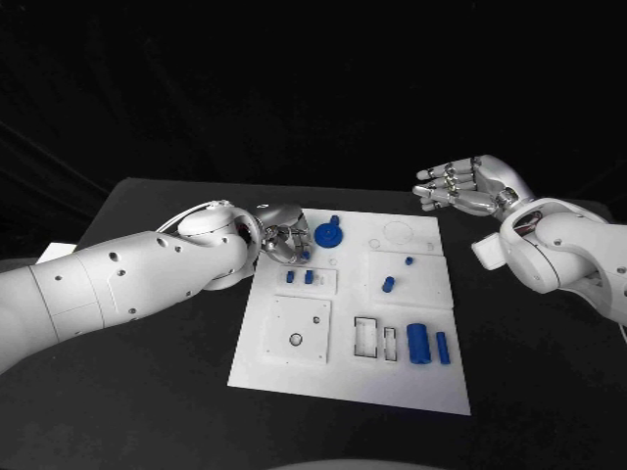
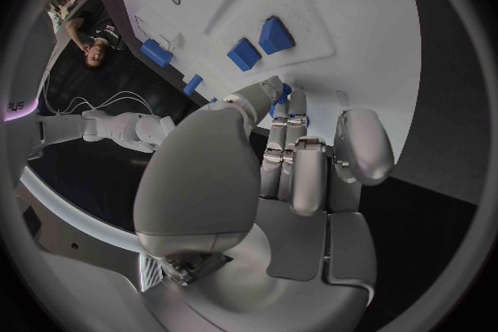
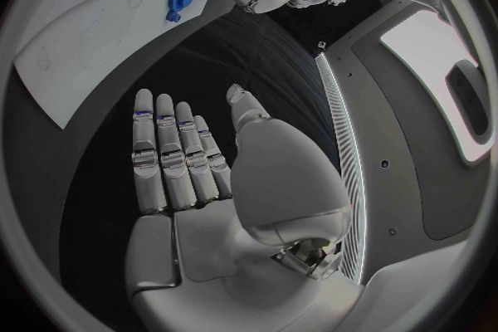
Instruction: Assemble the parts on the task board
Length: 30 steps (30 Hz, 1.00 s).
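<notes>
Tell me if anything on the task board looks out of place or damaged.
Nothing stands out. The blue parts sit neatly on the task board, which lies flat and looks undamaged. The left hand is at its far corner; the right hand hovers beyond it.

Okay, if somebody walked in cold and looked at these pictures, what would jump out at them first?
Probably the white task board bright in the middle of the black table, dotted with small blue parts. Next, the left hand at the board's far left corner, fingers down beside the round blue gear. The right hand is raised off the board's far right corner, open and holding nothing.
</notes>
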Motion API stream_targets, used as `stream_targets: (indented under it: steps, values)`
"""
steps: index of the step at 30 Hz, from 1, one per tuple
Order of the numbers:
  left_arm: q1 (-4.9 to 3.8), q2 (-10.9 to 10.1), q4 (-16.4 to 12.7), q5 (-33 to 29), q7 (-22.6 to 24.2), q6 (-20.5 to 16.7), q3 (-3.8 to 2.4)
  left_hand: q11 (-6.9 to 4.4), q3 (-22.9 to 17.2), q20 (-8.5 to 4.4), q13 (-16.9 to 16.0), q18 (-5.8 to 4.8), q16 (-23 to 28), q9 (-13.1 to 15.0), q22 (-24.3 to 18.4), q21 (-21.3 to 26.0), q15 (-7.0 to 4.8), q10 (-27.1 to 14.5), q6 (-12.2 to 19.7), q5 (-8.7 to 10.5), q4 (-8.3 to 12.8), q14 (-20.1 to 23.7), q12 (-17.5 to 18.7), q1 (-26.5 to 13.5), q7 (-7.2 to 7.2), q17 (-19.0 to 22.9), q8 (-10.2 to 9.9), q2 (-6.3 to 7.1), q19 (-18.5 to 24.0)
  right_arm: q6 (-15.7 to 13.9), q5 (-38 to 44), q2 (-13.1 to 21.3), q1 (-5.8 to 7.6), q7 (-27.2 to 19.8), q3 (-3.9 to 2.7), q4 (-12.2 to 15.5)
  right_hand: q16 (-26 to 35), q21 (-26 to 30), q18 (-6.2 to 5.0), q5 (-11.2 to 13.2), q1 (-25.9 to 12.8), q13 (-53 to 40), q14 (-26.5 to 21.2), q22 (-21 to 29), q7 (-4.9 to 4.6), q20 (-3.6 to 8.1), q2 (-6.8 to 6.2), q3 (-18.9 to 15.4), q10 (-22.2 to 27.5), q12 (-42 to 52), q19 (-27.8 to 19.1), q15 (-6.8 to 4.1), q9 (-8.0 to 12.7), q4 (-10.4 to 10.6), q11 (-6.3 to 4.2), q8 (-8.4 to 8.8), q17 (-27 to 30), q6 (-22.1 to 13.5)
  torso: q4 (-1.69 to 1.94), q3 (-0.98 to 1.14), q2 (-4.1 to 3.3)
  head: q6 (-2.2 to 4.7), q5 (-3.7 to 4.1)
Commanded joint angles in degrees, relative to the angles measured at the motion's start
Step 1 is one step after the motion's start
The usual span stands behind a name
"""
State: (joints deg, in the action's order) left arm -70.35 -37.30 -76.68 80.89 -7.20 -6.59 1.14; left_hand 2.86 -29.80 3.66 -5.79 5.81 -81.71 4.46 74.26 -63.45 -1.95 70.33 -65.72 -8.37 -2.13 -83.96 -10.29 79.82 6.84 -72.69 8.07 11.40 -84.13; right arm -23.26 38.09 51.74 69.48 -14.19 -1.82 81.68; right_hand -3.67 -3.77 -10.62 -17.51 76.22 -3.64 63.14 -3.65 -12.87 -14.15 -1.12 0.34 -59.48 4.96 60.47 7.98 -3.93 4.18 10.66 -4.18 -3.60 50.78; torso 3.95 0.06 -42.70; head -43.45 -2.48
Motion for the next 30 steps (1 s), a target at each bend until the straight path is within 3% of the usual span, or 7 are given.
stream_targets:
  steps: [1,10,25,30]
  values:
    - [0.06,0.2,0.2,0.0,-1.0,1.9,0.02,0.30,0.0,0.05,-0.1,-0.79,-0.3,-0.1,-0.1,0.3,0.25,0.0,0.3,-0.09,0.2,-2.8,0.6,-0.5,0.33,0.1,-0.5,0.27,-2.0,0.7,0.0,0.0,-0.03,-0.6,-0.02,0.1,0.1,0.2,0.00,-0.2,0.1,0.0,-0.2,0.0,-0.96,-0.02,0.44,-0.1,0.5,0.0,-0.4,0.07,0.0,-0.3,-0.09,-0.04,0.0,0.0,0.01,-0.02,0.01,-0.03,0.00]
    - [0.07,0.2,0.3,0.0,-1.4,2.2,0.03,1.26,0.1,0.58,0.1,-0.80,-0.1,-0.8,-0.4,0.9,1.03,-1.7,3.9,-0.15,0.1,-2.6,2.6,-1.5,1.24,0.7,-3.3,1.29,-1.9,0.6,0.0,0.0,-0.03,-0.6,-0.02,0.1,0.1,0.2,0.00,-0.2,0.1,0.0,-0.2,0.0,-0.96,-0.02,0.44,-0.1,0.5,0.0,-0.4,0.07,0.0,-0.3,-0.09,-0.04,0.0,0.0,0.04,-0.04,0.04,-0.06,0.03]
    - [0.07,0.0,0.3,0.0,-1.2,1.6,0.04,1.62,0.1,0.87,0.1,-0.77,0.0,-0.8,-0.5,1.1,1.33,-2.3,5.5,-0.14,0.1,-2.5,3.5,-1.8,1.59,1.1,-4.4,1.67,-1.9,0.6,0.0,0.0,-0.03,-0.6,-0.02,0.0,0.1,0.2,0.00,-0.2,0.1,0.0,-0.2,0.0,-0.96,-0.02,0.44,-0.1,0.5,0.0,-0.4,0.07,0.0,-0.3,-0.09,-0.04,0.0,0.0,0.01,-0.02,0.01,-0.09,0.02]
    - [0.07,-0.7,0.0,-0.1,-1.3,1.6,0.03,1.87,0.6,1.08,0.2,-0.66,0.4,-0.9,-0.8,1.8,1.54,-3.4,7.5,-0.14,0.0,-2.3,4.4,-2.2,1.76,1.8,-4.7,2.41,-1.8,1.2,0.4,0.1,-0.03,0.1,-0.02,-0.2,-0.2,0.0,-0.06,-0.1,0.2,0.0,0.5,-0.1,-0.89,0.15,0.53,0.0,0.5,0.1,0.1,-0.13,0.0,-0.6,-0.17,-0.04,-0.1,0.0,-0.05,0.01,0.04,-0.04,-0.01]
